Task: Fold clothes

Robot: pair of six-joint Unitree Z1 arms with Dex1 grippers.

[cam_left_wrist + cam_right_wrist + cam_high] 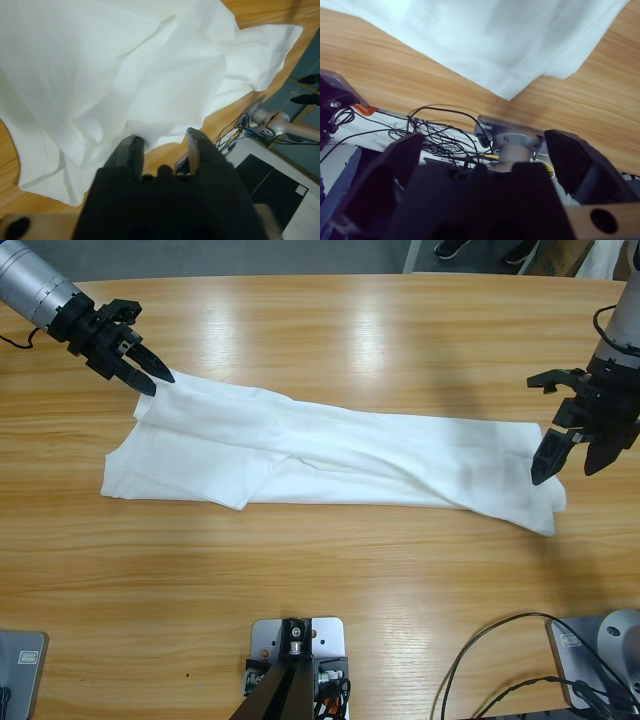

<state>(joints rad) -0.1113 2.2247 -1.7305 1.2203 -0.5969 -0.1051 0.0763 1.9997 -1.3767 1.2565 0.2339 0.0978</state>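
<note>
The clothes are one white T-shirt [330, 455], folded into a long strip that lies flat across the wooden table [330, 580]. My left gripper [160, 385] is at the strip's far left corner, its jaws a little apart and open. In the left wrist view the T-shirt [110, 75] fills the upper left of the picture, and its edge lies just past the left gripper [165, 142]. My right gripper [563, 475] hovers open over the strip's right end. The right wrist view shows a corner of the T-shirt [510, 50] beyond the right gripper [485, 142], whose jaws stand wide apart with nothing between them.
Black cables [500, 660] loop over the table's near right corner, beside an arm base [512, 137]. The table's far edge [330, 278] runs behind the shirt, with shoes [460, 248] on the floor beyond it. Bare wood lies in front of the shirt.
</note>
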